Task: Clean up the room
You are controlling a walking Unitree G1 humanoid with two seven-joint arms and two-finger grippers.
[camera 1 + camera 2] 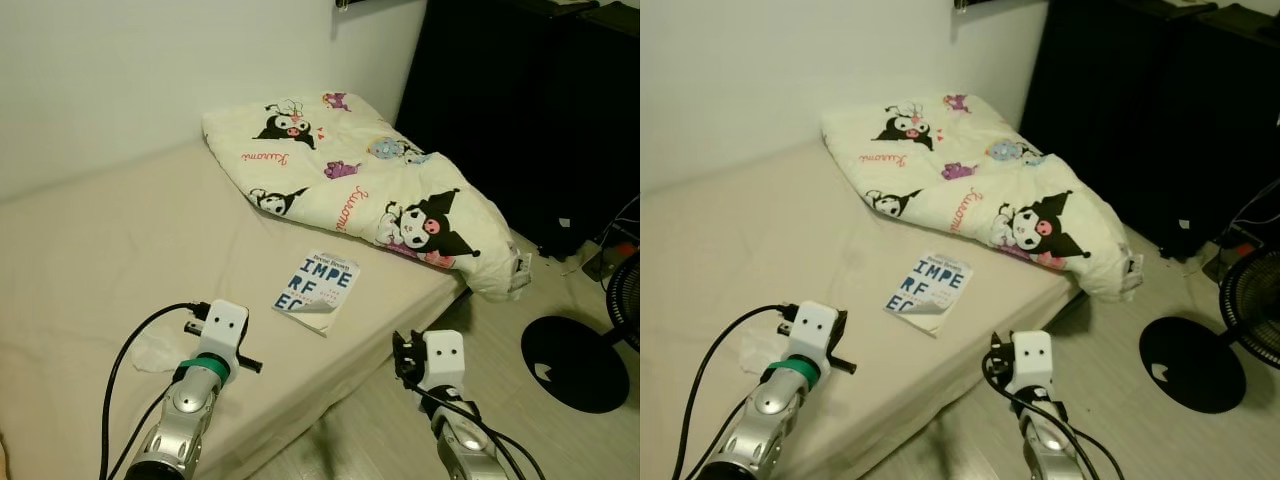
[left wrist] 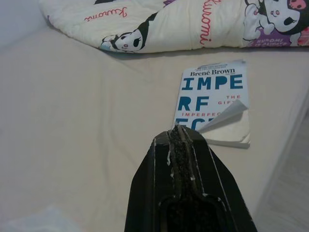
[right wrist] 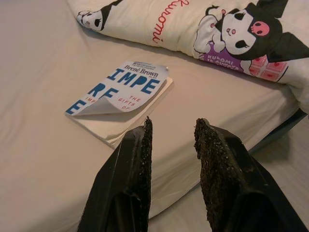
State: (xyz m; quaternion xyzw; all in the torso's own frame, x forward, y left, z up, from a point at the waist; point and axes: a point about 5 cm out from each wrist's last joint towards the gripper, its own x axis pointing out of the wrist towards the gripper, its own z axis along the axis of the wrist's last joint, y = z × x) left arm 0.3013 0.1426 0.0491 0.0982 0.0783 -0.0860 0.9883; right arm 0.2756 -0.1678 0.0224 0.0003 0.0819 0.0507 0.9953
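- Paperback book, my landmark: cover corner curled, on the mattress.
- Left gripper: fingers pressed together, near it.
- Right gripper: fingers parted, empty, near it.
- Kuromi comforter: beyond it.

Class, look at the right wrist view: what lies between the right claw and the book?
Only bare beige bed sheet separates the right claw from the book.

Head stereo pair: high, facing forward and down over the bed; book near centre, blanket toward 1 o'clock. Wrist cameras: low, close, looking along each gripper. All four share book and blanket.
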